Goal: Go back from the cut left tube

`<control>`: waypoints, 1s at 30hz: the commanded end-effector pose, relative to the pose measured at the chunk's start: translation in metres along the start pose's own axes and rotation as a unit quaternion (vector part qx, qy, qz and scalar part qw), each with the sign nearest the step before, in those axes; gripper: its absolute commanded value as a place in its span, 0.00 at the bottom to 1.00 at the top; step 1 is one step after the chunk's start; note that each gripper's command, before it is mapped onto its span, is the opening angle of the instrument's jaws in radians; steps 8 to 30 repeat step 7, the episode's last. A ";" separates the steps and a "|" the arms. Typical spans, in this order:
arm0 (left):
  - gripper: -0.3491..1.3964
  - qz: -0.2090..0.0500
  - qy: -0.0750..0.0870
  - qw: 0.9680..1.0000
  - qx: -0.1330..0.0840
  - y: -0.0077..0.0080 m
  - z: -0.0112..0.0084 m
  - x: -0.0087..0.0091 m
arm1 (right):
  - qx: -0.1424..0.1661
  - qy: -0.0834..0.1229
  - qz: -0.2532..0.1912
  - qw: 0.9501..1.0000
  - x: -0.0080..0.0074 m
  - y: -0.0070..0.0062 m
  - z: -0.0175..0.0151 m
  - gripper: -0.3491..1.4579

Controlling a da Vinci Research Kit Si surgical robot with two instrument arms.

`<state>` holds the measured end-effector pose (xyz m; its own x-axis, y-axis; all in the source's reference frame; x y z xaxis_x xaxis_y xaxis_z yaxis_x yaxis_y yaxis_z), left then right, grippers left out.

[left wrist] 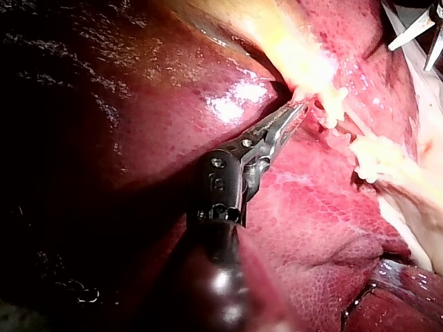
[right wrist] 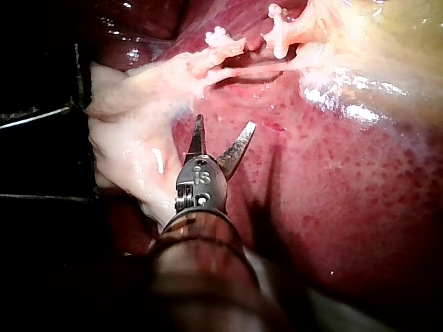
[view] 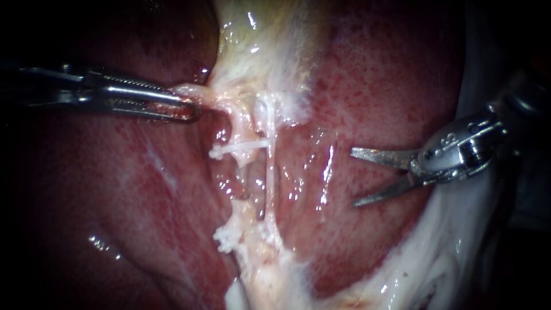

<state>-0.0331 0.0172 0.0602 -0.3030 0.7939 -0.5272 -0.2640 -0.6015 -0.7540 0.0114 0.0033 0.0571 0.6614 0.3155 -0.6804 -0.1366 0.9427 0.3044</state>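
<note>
My left instrument (view: 192, 107) comes in from the left, its jaws shut on a pale fold of tissue (view: 185, 90) at the gallbladder's (view: 258, 34) lower end; the left wrist view shows the same grip (left wrist: 294, 113). The left tube is cut: its upper stump (view: 238, 148) and its lower stump (view: 235, 229) each end in white clips, with a gap between them. Beside them, the right tube (view: 270, 178) runs on whole. My right instrument (view: 354, 177) hangs over the liver well to the right of the tubes, its blades open and empty (right wrist: 225, 124).
Red liver (view: 373, 86) lies on both sides of the tubes. White fatty tissue (view: 447, 252) borders the liver at the lower right, close under my right instrument's shaft. In the left wrist view my right instrument's blades (left wrist: 419, 31) show far off.
</note>
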 end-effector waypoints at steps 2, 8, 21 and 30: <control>0.00 0.000 0.000 1.000 -0.001 0.0001 -0.0001 0.0001 | 0.000 0.000 0.000 1.000 0.0000 0.0000 0.0000 0.99; 0.00 0.000 0.000 1.000 -0.001 0.0001 -0.0001 0.0001 | 0.000 0.000 0.000 1.000 0.0000 0.0000 0.0000 0.99; 0.00 0.000 0.000 1.000 -0.001 0.0001 -0.0001 0.0001 | 0.000 0.000 0.000 1.000 0.0000 0.0000 0.0000 0.99; 0.00 0.000 0.000 1.000 -0.001 0.0001 -0.0001 0.0001 | 0.000 0.000 0.000 1.000 0.0000 0.0000 0.0000 0.99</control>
